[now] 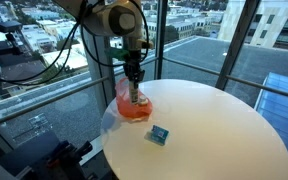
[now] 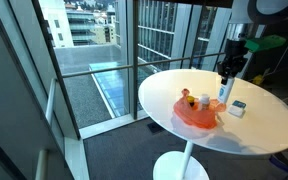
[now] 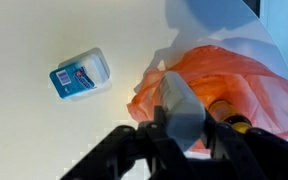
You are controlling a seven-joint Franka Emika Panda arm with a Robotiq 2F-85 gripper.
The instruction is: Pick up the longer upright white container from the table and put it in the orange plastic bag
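My gripper point(image 3: 187, 125) is shut on the long white container point(image 3: 181, 108) and holds it upright by the orange plastic bag point(image 3: 249, 85). In the second exterior view the gripper point(image 1: 134, 80) point(image 2: 225, 82) hangs up and to the right of the bag point(image 1: 134, 106) point(image 2: 196, 112), with the container point(image 1: 135, 95) point(image 2: 224, 93) pointing down beside it. The container's lower end sits at the bag's edge; whether it touches the bag I cannot tell. A yellow and dark bottle point(image 3: 231, 112) lies inside the bag.
A small white box with a blue label point(image 3: 81, 75) lies on the round white table point(image 1: 224, 130) beside the bag; it also shows in an exterior view point(image 2: 238, 107). Small items point(image 2: 187, 99) sit in the bag. Windows and railing surround the table.
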